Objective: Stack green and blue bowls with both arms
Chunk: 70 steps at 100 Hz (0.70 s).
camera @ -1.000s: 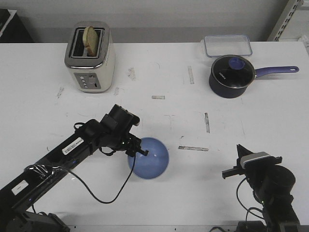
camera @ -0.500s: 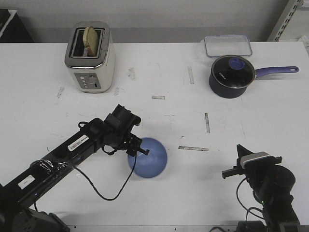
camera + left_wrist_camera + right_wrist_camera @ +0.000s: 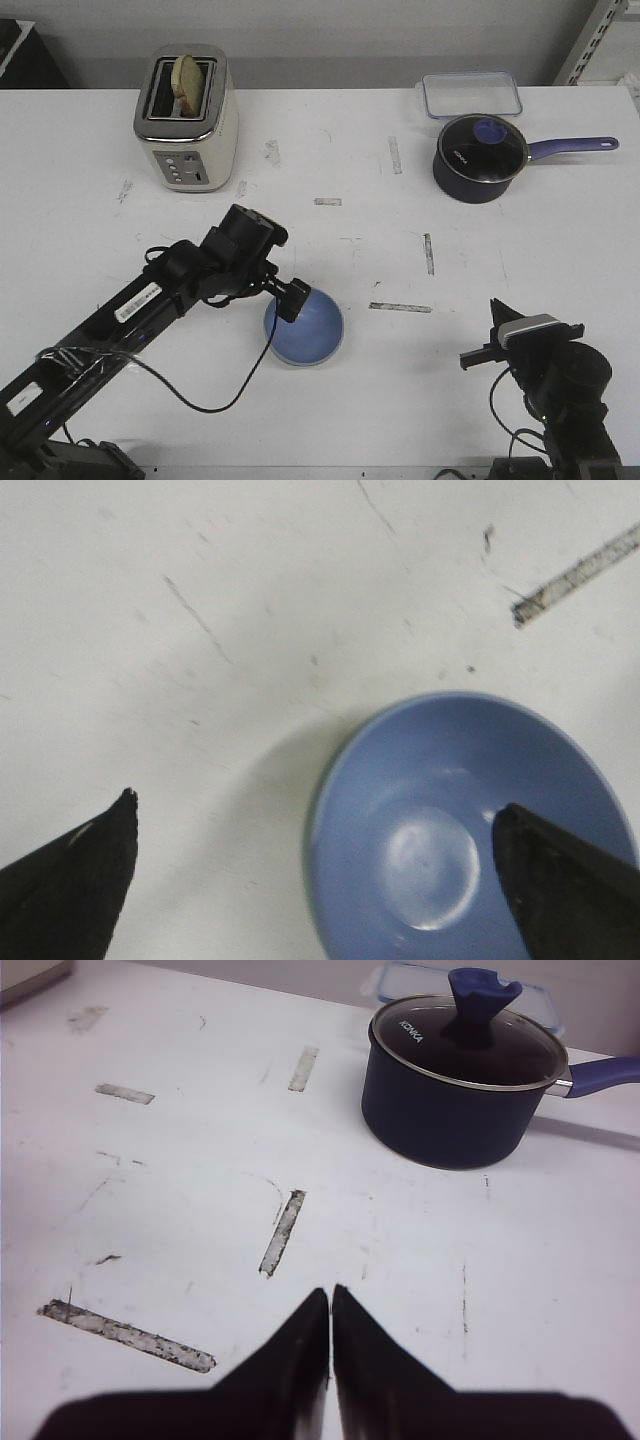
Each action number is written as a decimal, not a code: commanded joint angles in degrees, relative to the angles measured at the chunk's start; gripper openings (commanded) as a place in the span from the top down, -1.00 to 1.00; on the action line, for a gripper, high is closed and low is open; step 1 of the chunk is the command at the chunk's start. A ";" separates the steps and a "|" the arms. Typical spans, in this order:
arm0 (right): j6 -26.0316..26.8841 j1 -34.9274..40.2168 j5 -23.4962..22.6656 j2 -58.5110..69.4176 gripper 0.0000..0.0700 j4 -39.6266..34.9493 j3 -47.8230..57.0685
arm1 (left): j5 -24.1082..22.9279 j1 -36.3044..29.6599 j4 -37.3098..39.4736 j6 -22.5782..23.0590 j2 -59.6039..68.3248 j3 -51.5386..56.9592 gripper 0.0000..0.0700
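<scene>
The blue bowl (image 3: 305, 328) is a plain periwinkle, paler at the glossy spot in its base. The worktop (image 3: 340, 150) is white, marked with grey scuffs and worn strips of tape. Toward its far left corner the toaster (image 3: 186, 118) is cream and silver, with a tan slice of bread (image 3: 188, 80) in it. Near the far right corner the saucepan (image 3: 480, 155) is dark navy with a purple handle and knob. The left end effector (image 3: 288, 300) is black.

Far beyond my left end effector stands a toaster (image 3: 186, 118); ahead of my right, a lidded saucepan (image 3: 481, 157) and container (image 3: 471, 93).
</scene>
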 commanded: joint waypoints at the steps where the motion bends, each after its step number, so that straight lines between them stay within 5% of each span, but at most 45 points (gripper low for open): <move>1: -0.13 0.17 -0.15 0.09 1.00 0.57 0.07 | -4.98 0.35 0.90 4.04 -1.92 2.36 -0.85; 9: -0.11 0.17 -0.15 0.09 1.00 0.57 0.07 | -9.57 1.57 2.95 4.20 -4.85 2.38 -0.62; 20: -0.11 0.15 0.00 0.09 1.00 0.59 0.07 | -12.37 5.38 4.76 5.01 -9.29 2.27 0.43; 25: -0.11 0.15 0.02 0.09 1.00 0.59 0.07 | -12.37 7.85 5.40 5.49 -11.37 1.86 0.70; 53: 2.54 0.09 0.83 0.09 1.00 0.63 0.07 | -12.26 23.67 15.45 4.52 -28.55 -13.57 1.00; 70: 7.13 0.02 9.51 -0.42 1.00 0.55 0.07 | -12.13 29.05 23.19 3.23 -43.30 -29.33 1.00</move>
